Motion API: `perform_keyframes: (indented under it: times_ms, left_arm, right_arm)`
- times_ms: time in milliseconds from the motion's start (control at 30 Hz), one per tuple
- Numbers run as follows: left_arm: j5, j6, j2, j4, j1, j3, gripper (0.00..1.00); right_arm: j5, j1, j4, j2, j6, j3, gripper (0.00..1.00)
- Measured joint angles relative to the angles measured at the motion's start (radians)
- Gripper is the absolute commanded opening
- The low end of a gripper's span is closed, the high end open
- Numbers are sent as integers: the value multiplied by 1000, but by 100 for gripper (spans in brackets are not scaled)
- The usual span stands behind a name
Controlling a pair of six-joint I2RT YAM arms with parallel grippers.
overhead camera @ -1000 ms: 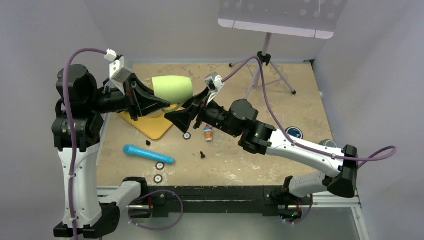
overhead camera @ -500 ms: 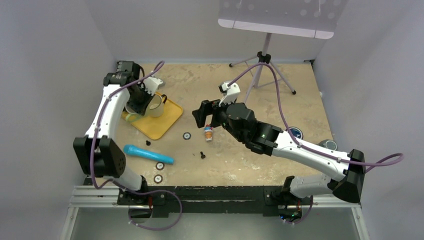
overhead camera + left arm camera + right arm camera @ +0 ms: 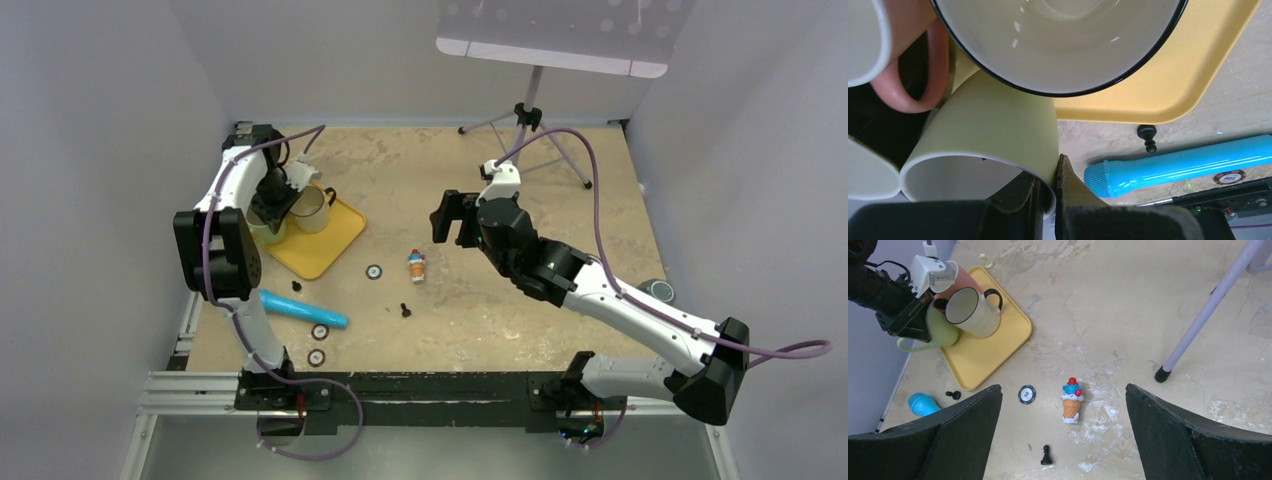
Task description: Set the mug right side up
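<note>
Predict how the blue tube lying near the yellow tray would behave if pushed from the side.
The blue tube is round and lies on its side on the flat table, so it would probably roll rather than slide. Its shiny highlights suggest smooth plastic, perhaps slippery to grip. It lies dead straight, so it is likely stiff.

The tan worktop (image 3: 470,320) carries a yellow tray (image 3: 322,246) at upper left, a blue tube (image 3: 300,308) below it, an ice-cream toy (image 3: 416,266) at centre, and chips (image 3: 374,271) and pawns (image 3: 405,310) nearby.
</note>
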State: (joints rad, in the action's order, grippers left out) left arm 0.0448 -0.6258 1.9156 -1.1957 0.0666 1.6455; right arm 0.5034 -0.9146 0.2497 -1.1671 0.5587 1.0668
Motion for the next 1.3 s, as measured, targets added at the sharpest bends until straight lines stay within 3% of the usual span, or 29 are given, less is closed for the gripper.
perform_keyframes:
  times_ms: [100,233,300,400,567,700,1000,1167,1300]
  left_arm:
    - [-39,-6,22,-11,18,5,0]
    - [-86,-17,42,-18,32,12,34]
    - [-96,-24,43,-18,34,12,43]
    - [-109,-26,40,-14,36,12,57]
    - [-114,-17,-11,5,38,12,71]
    - [-130,-3,-137,20,38,2,78]
    - [-368,58,-579,93,30,-241,82]
    - [-465,84,-658,100,24,-290,82]
    - [-506,90,-693,122,24,-317,82]
  right_arm:
    - [8,0,19,5,11,-1,98]
    - [62,20,102,1,50,0,99]
    - [85,49,158,1,75,0,99]
    - [97,153,220,8,108,-14,99]
    - [105,407,266,87,130,-114,99]
    - [55,655,237,156,135,-195,98]
    - [36,924,177,105,190,-277,95]
    - [-4,989,132,-50,203,-282,89]
    - [-68,969,105,-158,184,-281,88]
